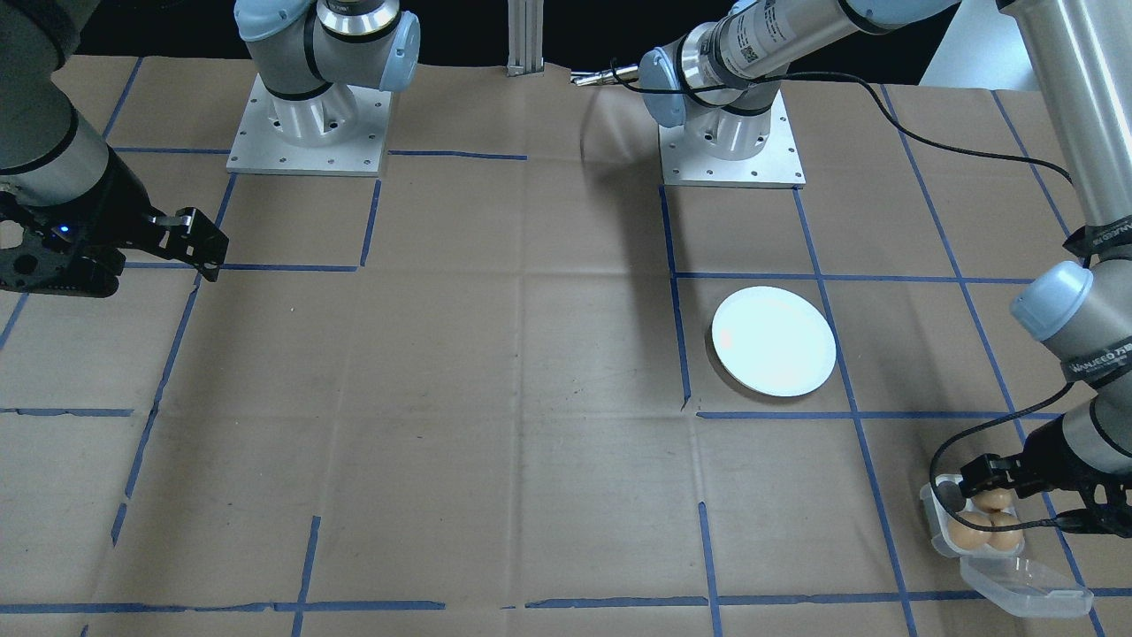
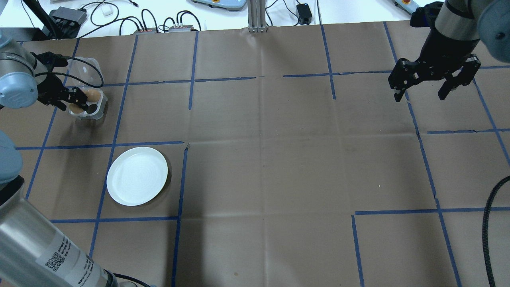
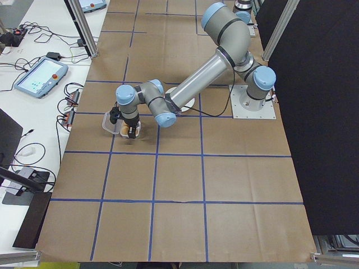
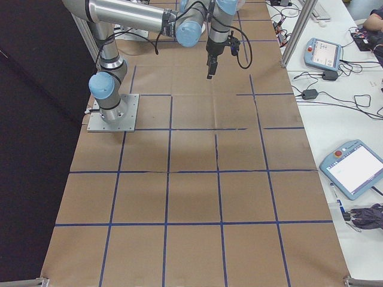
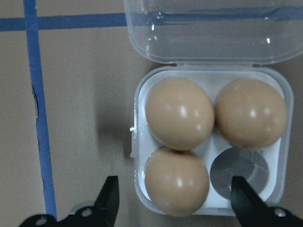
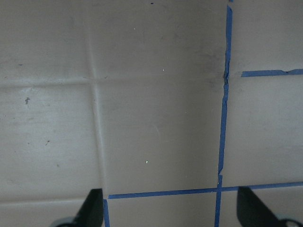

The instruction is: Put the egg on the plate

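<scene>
Brown paper-covered table (image 2: 279, 159) with blue tape grid; two arms. One round flat white plate (image 2: 137, 175), bare, near the left arm's side. One small square white four-hole egg tray (image 5: 142, 156) with its clear lid (image 5: 208, 33) flipped open: three brown eggs, one hole empty. Left gripper (image 5: 173, 201) hovers spread over the tray, fingers straddling the nearest brown egg (image 5: 176, 181); the wrist view shows the count. Right gripper (image 2: 432, 85) spread, over bare paper, well apart. Arm labels unreadable.
</scene>
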Controlling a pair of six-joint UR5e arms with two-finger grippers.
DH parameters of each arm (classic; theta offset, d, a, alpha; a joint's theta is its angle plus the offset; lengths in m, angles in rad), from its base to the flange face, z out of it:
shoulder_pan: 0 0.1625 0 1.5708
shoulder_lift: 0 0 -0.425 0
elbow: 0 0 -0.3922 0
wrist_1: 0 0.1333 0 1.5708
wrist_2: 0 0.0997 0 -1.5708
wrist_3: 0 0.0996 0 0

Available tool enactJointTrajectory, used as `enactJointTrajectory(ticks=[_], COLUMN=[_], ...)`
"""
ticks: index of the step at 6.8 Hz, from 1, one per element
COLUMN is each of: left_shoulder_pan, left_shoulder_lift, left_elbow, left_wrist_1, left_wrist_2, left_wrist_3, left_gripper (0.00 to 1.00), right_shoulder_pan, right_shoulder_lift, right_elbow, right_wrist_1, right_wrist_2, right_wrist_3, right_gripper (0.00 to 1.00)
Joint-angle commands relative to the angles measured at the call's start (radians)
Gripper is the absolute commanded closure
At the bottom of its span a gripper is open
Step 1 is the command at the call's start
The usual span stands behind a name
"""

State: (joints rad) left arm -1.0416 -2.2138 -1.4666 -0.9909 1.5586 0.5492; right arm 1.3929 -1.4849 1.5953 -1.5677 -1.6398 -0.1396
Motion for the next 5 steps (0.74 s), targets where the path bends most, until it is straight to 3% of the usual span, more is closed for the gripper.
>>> enactJointTrajectory(ticks=[1,3,5], left_shoulder_pan=[0.000,0.000,0.000], left_shoulder_lift=[-0.001,0.000,0.017], left_elbow=[0.003,0.003,0.008], left_wrist_1=[-0.005,-0.008,-0.027], left_wrist_2=[0.001,0.003,0.008], left_wrist_3=[-0.005,-0.020,-0.034], left_gripper=[0.46,0.76,0.95], right_shoulder_pan=[0.000,0.000,0.000], right_shoulder_lift=[0.000,0.000,0.000], right_elbow=[0.000,0.000,0.000], right_wrist_1=[0.000,0.000,0.000], right_wrist_2=[0.000,0.000,0.000], right_wrist_3=[0.000,0.000,0.000], right_gripper=[0.00,0.00,0.00])
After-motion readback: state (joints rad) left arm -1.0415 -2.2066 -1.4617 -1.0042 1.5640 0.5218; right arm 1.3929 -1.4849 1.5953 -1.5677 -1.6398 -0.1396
